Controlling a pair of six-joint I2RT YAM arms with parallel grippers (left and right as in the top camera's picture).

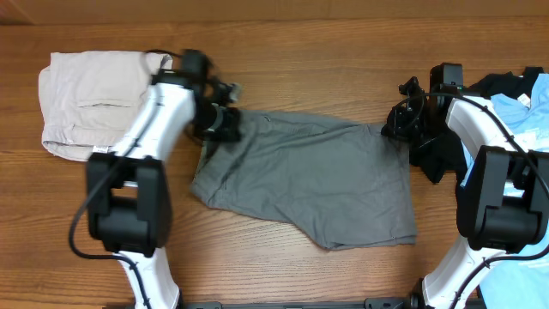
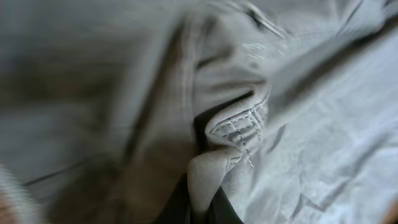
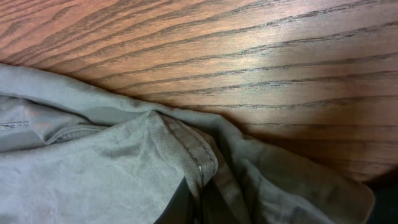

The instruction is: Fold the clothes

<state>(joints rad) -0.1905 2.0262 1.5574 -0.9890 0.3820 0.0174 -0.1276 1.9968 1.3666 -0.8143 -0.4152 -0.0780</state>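
4 garments on table (image 1: 326,60): 1 grey shorts (image 1: 309,176) spread at centre, 1 beige shorts (image 1: 90,99) folded far left, 1 light blue T-shirt (image 1: 523,120) and 1 black garment (image 1: 506,83) piled at right edge. Left gripper (image 1: 221,122) clamped on grey shorts' top-left corner, right gripper (image 1: 396,122) clamped on top-right corner.

No text is readable on the grey shorts (image 1: 300,176) or elsewhere.

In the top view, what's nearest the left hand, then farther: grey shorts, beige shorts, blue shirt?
1. grey shorts, gripped by the left hand.
2. beige shorts, top left corner.
3. blue shirt, far right edge.
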